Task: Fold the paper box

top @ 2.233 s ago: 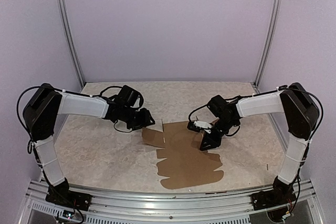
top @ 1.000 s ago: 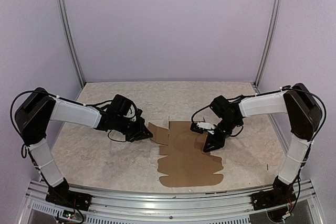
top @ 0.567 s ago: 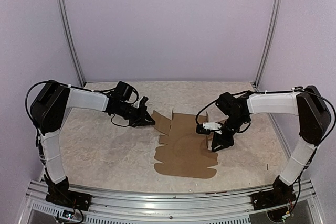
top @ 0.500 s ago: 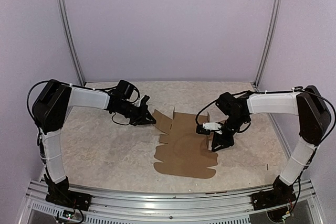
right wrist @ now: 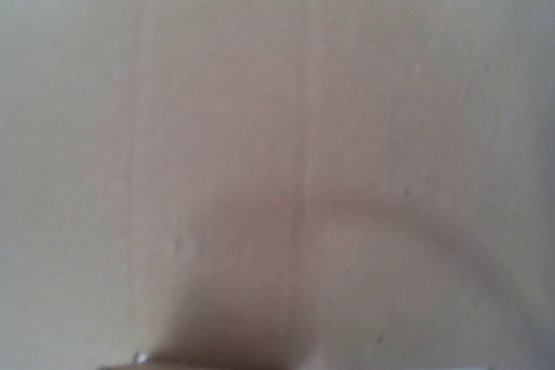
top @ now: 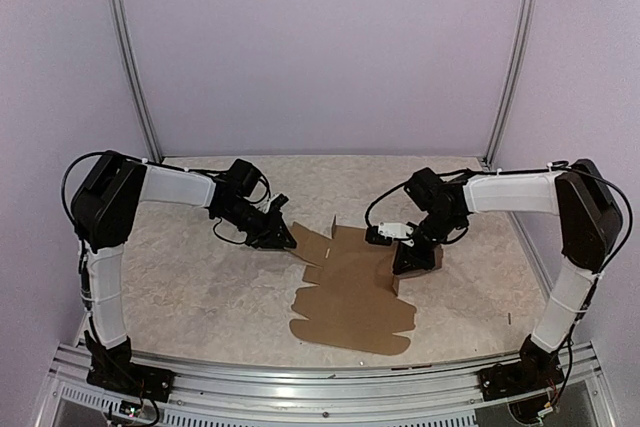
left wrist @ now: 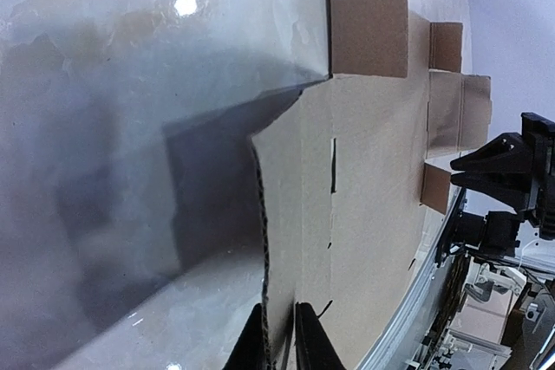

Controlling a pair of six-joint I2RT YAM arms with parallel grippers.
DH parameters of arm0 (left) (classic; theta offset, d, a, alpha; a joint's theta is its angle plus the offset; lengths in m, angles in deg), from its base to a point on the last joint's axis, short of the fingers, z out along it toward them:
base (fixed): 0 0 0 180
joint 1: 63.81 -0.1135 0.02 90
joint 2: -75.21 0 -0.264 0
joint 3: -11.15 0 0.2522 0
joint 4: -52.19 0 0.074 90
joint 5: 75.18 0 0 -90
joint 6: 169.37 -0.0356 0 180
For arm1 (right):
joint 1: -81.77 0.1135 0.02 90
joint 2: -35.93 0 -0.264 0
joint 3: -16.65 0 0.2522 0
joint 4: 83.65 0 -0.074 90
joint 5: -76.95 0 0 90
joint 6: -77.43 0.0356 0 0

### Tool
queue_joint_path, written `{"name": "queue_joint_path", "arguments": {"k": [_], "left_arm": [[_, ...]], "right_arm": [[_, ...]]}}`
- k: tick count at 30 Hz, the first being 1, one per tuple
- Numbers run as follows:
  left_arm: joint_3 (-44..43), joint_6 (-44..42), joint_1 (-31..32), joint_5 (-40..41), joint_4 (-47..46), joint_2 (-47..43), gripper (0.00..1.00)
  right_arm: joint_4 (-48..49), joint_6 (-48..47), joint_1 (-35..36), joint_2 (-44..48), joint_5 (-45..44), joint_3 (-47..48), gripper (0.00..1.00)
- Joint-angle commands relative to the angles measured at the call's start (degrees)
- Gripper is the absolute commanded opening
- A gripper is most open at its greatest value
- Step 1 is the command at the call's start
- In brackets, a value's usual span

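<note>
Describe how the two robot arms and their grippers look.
Both arms have white tube-shaped links between black joints. The left arm and the right arm carry thin black cables that loop near the wrists. The left gripper and the right gripper are black; a small white part sits by the right one.

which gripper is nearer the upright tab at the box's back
Left. Left gripper pinches the box edge beside the tab; right gripper is across the box, at its right side.
</note>
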Motion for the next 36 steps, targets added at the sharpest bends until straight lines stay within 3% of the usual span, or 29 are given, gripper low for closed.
{"name": "queue_joint_path", "arguments": {"k": [1,5,9,16,22,31,36], "left_arm": [[-1.77,-1.11,-0.05,0.15,1.78,1.15,0.16],[-2.0,-0.81,-0.22,2.71,2.52,0.33,0.29],[-0.04,0.65,-0.49,9.84,5.54,-2.01,0.36],[16.36,10.63,2.4,24.8,2.29,-17.65,0.45],[23.53,18.67,8.89,29.63,-1.4,-26.91,0.46],[25.55,23.92,15.24,34.11,-2.56,-25.36,0.43],[25.58,24.92,16.77,31.67,-6.81,-22.59,0.37]], "right_arm": [[0.32,-0.36,1.04,-3.11,0.88,0.41,0.12],[1.45,-0.3,1.42,-4.38,-0.13,-0.92,0.11],[2.55,0.37,1.45,-5.42,0.12,-1.49,0.12],[4.22,1.76,1.72,-6.68,-0.88,-3.15,0.11],[3.62,3.17,1.93,-7.07,-1.04,-2.06,0.11],[0.65,3.78,2.84,-2.76,0.94,-1.74,0.11],[0.27,4.51,4.58,-0.58,1.02,-1.65,0.12]]}}
